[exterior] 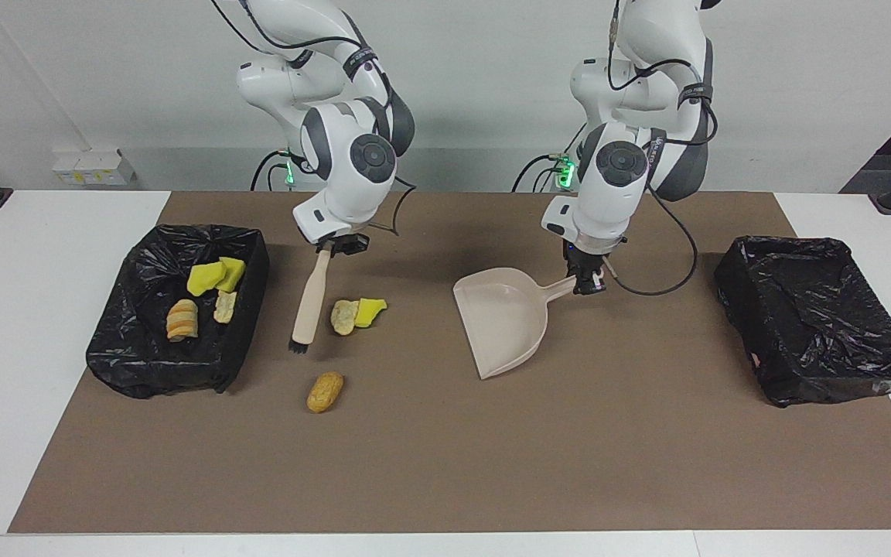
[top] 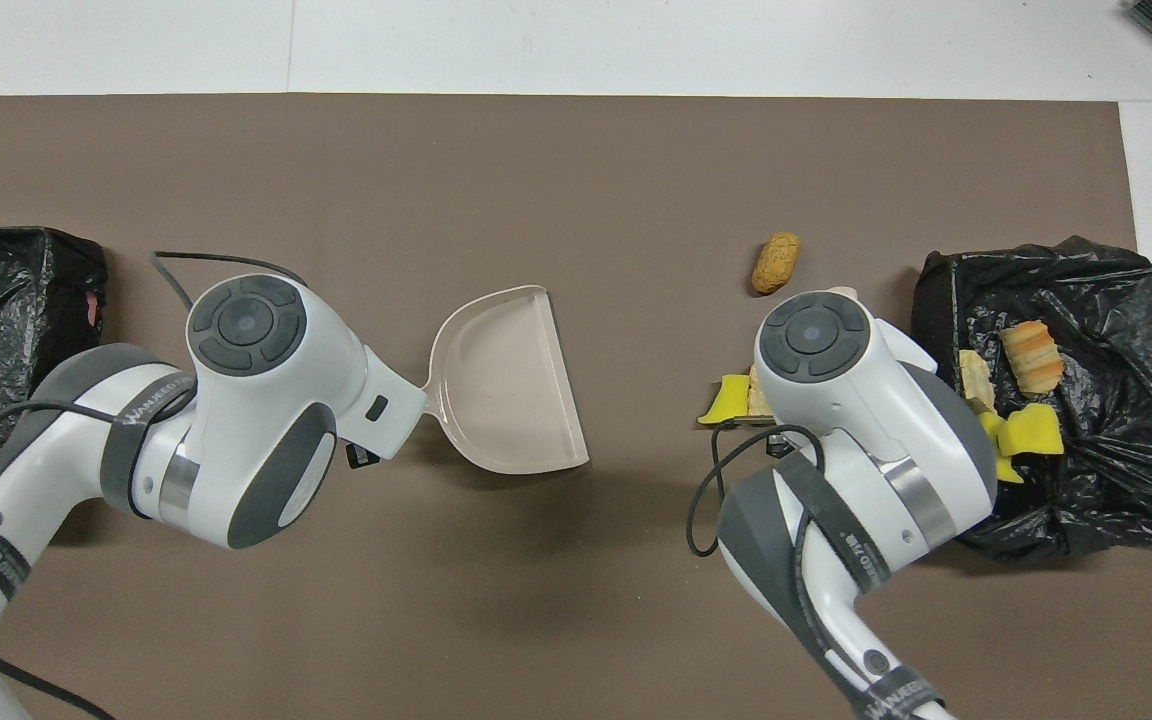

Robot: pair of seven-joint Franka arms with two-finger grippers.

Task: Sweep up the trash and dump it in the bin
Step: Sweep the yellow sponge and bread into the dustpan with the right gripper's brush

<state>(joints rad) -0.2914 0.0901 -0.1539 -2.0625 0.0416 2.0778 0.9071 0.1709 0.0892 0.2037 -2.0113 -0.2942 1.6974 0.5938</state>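
Observation:
My right gripper (exterior: 341, 246) is shut on the top of a wooden-handled brush (exterior: 312, 298). The brush slants down, with its dark bristles (exterior: 298, 346) at the mat between the bin (exterior: 151, 363) and two scraps. These are a beige piece (exterior: 343, 316) and a yellow chunk (exterior: 370, 311), which touch each other. A golden-brown bread piece (exterior: 325, 391) lies alone, farther from the robots. My left gripper (exterior: 588, 282) is shut on the handle of the beige dustpan (exterior: 503, 321), whose mouth faces the scraps. Several scraps (exterior: 206, 278) lie in the bin. In the overhead view the fingers of both grippers are hidden.
A second black-lined bin (exterior: 817, 317) stands at the left arm's end of the brown mat. In the overhead view the dustpan (top: 506, 385), the bread piece (top: 774, 262), the yellow chunk (top: 726, 400) and the filled bin (top: 1106, 280) show.

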